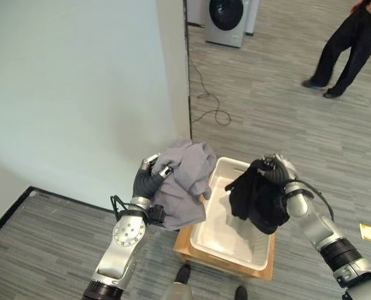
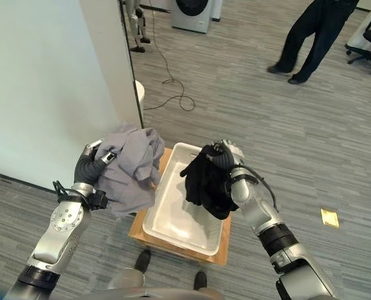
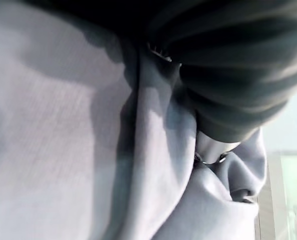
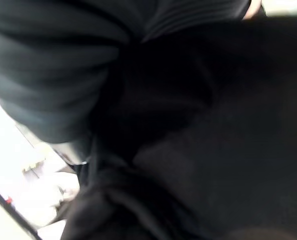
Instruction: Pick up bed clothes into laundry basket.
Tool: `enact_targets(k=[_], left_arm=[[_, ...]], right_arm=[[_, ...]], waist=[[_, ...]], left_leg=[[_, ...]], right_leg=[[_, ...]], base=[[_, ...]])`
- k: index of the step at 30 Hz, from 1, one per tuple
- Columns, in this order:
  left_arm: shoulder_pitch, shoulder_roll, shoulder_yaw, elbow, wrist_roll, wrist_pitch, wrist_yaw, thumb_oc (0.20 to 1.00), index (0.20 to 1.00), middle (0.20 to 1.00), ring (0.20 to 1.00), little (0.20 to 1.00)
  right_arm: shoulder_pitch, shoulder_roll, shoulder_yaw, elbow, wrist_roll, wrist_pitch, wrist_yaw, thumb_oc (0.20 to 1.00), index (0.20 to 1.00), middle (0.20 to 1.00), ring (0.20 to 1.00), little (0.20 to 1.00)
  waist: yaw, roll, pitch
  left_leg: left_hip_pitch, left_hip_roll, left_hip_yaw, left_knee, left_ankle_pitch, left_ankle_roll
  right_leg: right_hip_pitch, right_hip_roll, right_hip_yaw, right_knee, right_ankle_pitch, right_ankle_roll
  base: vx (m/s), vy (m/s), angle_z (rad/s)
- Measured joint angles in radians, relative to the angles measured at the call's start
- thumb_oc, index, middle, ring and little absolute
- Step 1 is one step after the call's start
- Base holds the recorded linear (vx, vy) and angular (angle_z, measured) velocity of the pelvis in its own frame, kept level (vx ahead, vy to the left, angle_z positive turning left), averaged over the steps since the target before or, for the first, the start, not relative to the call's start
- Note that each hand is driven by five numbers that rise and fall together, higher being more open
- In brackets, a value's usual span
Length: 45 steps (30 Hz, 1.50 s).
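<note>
A white laundry basket [image 1: 215, 240] stands on a low wooden stand [image 1: 187, 245] in front of me. My left hand [image 1: 153, 175] is shut on a grey garment [image 1: 187, 181], which hangs over the basket's left rim. My right hand [image 1: 274, 167] is shut on a black garment [image 1: 255, 197], held up over the basket's right side. In the left wrist view grey cloth [image 3: 63, 150] bunches against the hand's dark cover. The right wrist view has black cloth [image 4: 213, 150] pressed close to that hand.
A pale bed or wall surface [image 1: 73, 94] rises at my left. A washing machine [image 1: 228, 22] stands at the back, with a cable [image 1: 207, 103] trailing over the grey floor. A person in dark clothes [image 1: 345, 47] stands at the back right. A yellow tag [image 1: 368, 232] lies on the floor.
</note>
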Motion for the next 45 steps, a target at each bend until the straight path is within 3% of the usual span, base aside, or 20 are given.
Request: enact_targets(k=[12,19,20,21,28,31,38,45], left_arm=[[0.032,0.005,-0.018,0.001,-0.039,-0.017,-0.007,0.2,0.2,0.2,0.2,0.2],[0.033,0.01,-0.02,0.002,-0.04,-0.018,-0.021,0.2,0.2,0.2,0.2,0.2],[0.033,0.012,-0.02,0.002,-0.041,-0.018,-0.022,0.2,0.2,0.2,0.2,0.2],[0.034,0.015,-0.02,0.002,-0.042,-0.018,-0.022,0.2,0.2,0.2,0.2,0.2],[0.033,0.024,-0.023,0.002,-0.077,-0.019,-0.034,0.2,0.2,0.2,0.2,0.2],[0.033,0.024,-0.022,0.002,-0.077,-0.02,-0.033,0.2,0.2,0.2,0.2,0.2],[0.036,0.005,-0.018,-0.005,-0.078,-0.02,-0.036,0.2,0.2,0.2,0.2,0.2],[0.025,-0.001,-0.027,-0.019,-0.079,-0.015,-0.048,0.2,0.2,0.2,0.2,0.2]], right_arm=[[-0.052,0.102,0.057,0.405,0.015,0.039,0.001,0.2,0.2,0.2,0.2,0.2],[-0.06,0.161,0.059,0.525,0.044,0.043,-0.007,0.2,0.2,0.2,0.2,0.2],[-0.06,0.167,0.059,0.533,0.049,0.044,-0.007,0.529,0.529,0.529,0.529,0.529],[-0.061,0.173,0.059,0.544,0.05,0.042,-0.011,1.0,1.0,1.0,1.0,1.0],[-0.063,0.187,0.057,0.549,0.087,0.051,-0.014,1.0,1.0,1.0,1.0,1.0],[-0.046,0.145,0.036,0.388,0.089,0.051,-0.015,1.0,1.0,1.0,1.0,1.0],[0.033,-0.01,-0.148,-0.113,0.077,0.023,-0.046,1.0,1.0,1.0,1.0,1.0],[0.036,-0.095,-0.299,-0.337,0.065,0.005,-0.089,1.0,1.0,1.0,1.0,1.0]], waist=[[0.052,-0.012,0.012],[0.053,-0.009,0.014],[0.053,-0.007,0.015],[0.054,-0.005,0.016],[0.05,0.01,0.025],[0.045,0.015,0.028],[0.01,0.03,0.025],[-0.058,0.033,0.023]], left_leg=[[-0.008,-0.006,-0.021,0.0,0.003,-0.005],[-0.007,-0.006,-0.021,0.0,0.003,-0.005],[-0.007,-0.007,-0.022,0.0,0.003,-0.005],[-0.007,-0.007,-0.022,0.0,0.003,-0.005],[-0.007,-0.008,-0.04,0.0,0.006,-0.006],[-0.007,-0.007,-0.038,0.0,0.005,-0.006],[0.01,-0.008,-0.013,0.0,0.005,-0.007],[0.026,-0.002,0.016,0.0,0.0,-0.009]], right_leg=[[0.003,-0.004,-0.022,0.0,-0.006,0.0],[0.004,-0.004,-0.024,0.0,-0.006,0.0],[0.004,-0.005,-0.024,0.0,-0.006,0.0],[0.004,-0.005,-0.025,0.0,-0.006,0.001],[0.015,-0.004,-0.044,-0.001,-0.01,-0.002],[0.015,-0.004,-0.043,0.0,-0.011,-0.003],[0.02,-0.008,-0.018,0.002,-0.01,-0.003],[0.018,-0.005,0.012,0.002,-0.008,-0.005]], base=[[0.0,0.003,0.05],[0.0,0.0,0.0],[0.0,0.0,0.0],[0.0,0.0,0.0],[-0.01,-0.001,0.07],[0.0,0.0,0.0],[0.0,0.004,-0.1],[-0.02,0.002,-0.13]])
